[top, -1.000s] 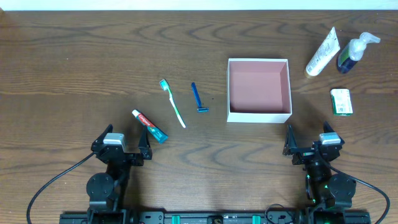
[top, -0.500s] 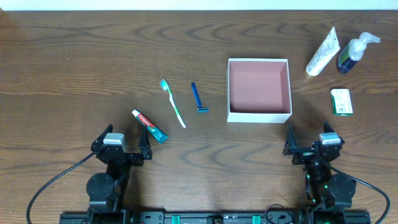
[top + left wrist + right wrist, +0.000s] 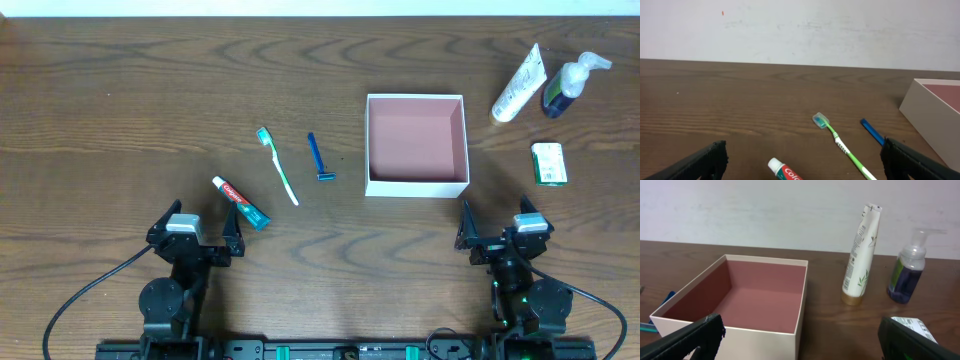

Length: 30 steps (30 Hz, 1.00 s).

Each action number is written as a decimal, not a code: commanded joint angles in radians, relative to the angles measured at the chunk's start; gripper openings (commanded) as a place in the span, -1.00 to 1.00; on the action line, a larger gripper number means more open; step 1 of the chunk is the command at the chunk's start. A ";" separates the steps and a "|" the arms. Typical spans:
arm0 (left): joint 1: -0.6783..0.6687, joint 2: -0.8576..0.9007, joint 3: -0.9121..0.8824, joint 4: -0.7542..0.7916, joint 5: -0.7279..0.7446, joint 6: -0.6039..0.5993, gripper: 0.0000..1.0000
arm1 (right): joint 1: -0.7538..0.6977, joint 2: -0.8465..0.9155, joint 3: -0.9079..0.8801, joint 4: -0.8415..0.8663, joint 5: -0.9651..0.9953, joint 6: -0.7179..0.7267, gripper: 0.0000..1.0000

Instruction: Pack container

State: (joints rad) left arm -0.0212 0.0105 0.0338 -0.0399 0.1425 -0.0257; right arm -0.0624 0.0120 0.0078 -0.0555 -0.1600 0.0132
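The container point(image 3: 418, 186) is a square white box with a dusty-pink inside, empty, right of the table's middle; it also shows in the right wrist view point(image 3: 755, 339) and the left wrist view point(image 3: 932, 117). A toothpaste tube point(image 3: 241, 202), a green toothbrush point(image 3: 278, 166) and a blue razor point(image 3: 318, 158) lie left of it. A white tube point(image 3: 519, 84), a pump bottle point(image 3: 568, 84) and a green-and-white soap packet point(image 3: 549, 163) lie right of it. My left gripper point(image 3: 198, 236) is open and empty near the front edge, the toothpaste point(image 3: 785, 171) just ahead. My right gripper point(image 3: 497, 232) is open and empty in front of the container.
The table is dark wood with a white wall behind its far edge. Black cables run from both grippers outward and down to the front edge.
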 commanded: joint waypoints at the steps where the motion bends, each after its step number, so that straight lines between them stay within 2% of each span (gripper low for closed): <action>1: 0.005 -0.005 -0.030 -0.015 -0.004 -0.005 0.96 | 0.023 -0.006 -0.002 -0.002 -0.002 -0.010 0.99; 6: 0.005 -0.005 -0.030 -0.015 -0.004 -0.005 0.96 | 0.023 -0.006 -0.002 0.002 -0.018 0.031 0.98; 11: 0.005 -0.005 -0.030 -0.015 -0.004 -0.005 0.96 | 0.023 -0.006 0.001 0.112 -0.143 0.066 0.99; 16: 0.005 -0.005 -0.030 -0.015 -0.004 -0.005 0.96 | 0.023 0.005 0.079 0.224 -0.161 -0.017 0.99; 19: 0.005 -0.005 -0.030 -0.015 -0.004 -0.005 0.96 | 0.022 0.076 0.224 0.192 -0.108 -0.132 0.98; 22: 0.005 -0.005 -0.030 -0.015 -0.004 -0.005 0.96 | 0.014 0.219 0.418 0.099 -0.041 -0.242 0.98; 25: 0.005 -0.005 -0.030 -0.015 -0.004 -0.005 0.96 | -0.011 0.447 0.712 -0.083 -0.029 -0.264 0.98; 29: 0.005 -0.005 -0.030 -0.015 -0.004 -0.005 0.96 | -0.024 0.771 1.133 -0.470 -0.038 -0.261 0.99; 30: 0.005 -0.005 -0.030 -0.015 -0.004 -0.005 0.96 | -0.024 0.869 1.260 -0.612 -0.067 -0.261 0.98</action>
State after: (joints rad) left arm -0.0212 0.0105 0.0338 -0.0399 0.1421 -0.0257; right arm -0.0753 0.6907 1.0416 -0.5022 -0.2127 -0.2153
